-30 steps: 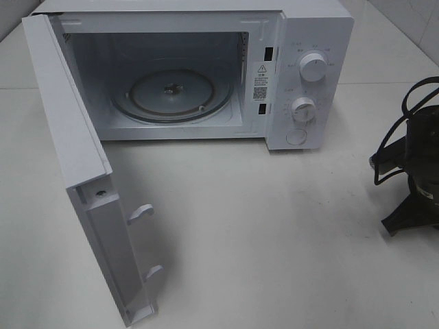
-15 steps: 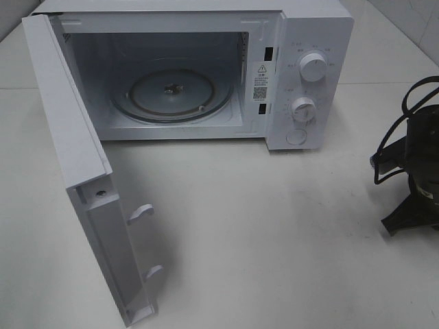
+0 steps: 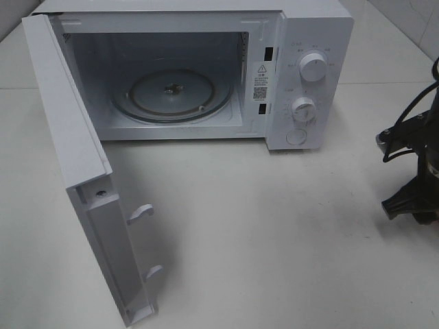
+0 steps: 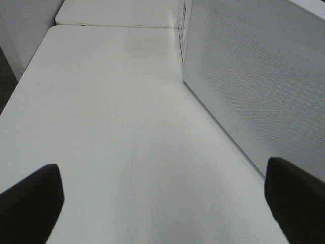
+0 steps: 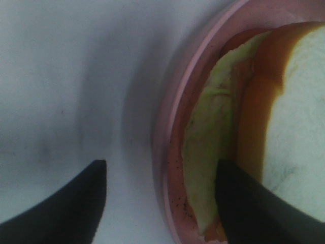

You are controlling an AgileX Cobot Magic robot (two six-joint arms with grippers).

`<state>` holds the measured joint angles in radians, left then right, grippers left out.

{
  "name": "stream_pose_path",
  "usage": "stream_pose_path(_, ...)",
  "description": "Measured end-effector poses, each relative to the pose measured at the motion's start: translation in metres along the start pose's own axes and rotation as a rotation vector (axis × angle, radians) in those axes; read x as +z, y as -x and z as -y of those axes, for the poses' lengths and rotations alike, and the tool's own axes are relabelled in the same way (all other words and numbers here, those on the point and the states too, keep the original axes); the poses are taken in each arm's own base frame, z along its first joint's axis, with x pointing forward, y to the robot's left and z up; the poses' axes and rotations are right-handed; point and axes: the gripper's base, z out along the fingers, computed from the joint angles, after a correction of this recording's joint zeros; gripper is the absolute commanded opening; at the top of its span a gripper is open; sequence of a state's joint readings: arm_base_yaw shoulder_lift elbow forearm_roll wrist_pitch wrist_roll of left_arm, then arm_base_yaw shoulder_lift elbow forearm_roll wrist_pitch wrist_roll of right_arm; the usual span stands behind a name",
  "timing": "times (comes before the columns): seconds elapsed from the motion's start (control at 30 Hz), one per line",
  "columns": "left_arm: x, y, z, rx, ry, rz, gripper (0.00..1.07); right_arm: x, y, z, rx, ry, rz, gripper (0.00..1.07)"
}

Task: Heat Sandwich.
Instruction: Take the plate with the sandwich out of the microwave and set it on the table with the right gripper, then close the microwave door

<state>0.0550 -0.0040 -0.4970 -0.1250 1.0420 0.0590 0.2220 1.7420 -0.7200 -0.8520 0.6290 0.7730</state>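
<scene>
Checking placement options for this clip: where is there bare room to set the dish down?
Bare table lies between the open door and the right gripper. The turntable inside the microwave is bare. Crowded only at the right edge, where the pink dish sits.

Pretty plain setup here. Everything sat on a white table (image 3: 274, 240) with a smooth matte top, a few faint scuffs and hairline marks on it. A seam ran across the surface toward the back, like two tabletops pushed together. Off the far right corner there was a bit of pale tiled wall (image 3: 411, 20). In the left wrist view a dark strip of floor (image 4: 6, 76) showed past the table edge. Lighting was soft and even, with only weak shadows.
</scene>
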Motion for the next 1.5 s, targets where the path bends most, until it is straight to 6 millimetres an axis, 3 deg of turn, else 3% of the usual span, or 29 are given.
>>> stream_pose_path(0.13,0.0,0.0,0.0,0.0,0.0,0.0,1.04,-0.016,-0.002,0.005,0.0,0.049,0.021,0.8)
stream_pose_path(0.27,0.0,0.0,0.0,0.0,0.0,0.0,1.04,-0.028,-0.005,0.008,0.017,0.093,0.028,0.78)
stream_pose_path(0.4,0.0,0.0,0.0,0.0,0.0,0.0,1.04,-0.057,-0.017,0.02,0.055,0.15,0.038,0.76)
stream_pose_path(0.5,0.0,0.0,0.0,0.0,0.0,0.0,1.04,-0.066,-0.023,0.025,0.071,0.163,0.033,0.76)
stream_pose_path(1.0,0.0,0.0,0.0,0.0,0.0,0.0,1.04,-0.139,-0.081,0.058,0.146,0.304,0.118,0.76)
stream_pose_path(1.5,0.0,0.0,0.0,0.0,0.0,0.0,1.04,-0.181,-0.139,0.076,0.169,0.418,0.305,0.76)
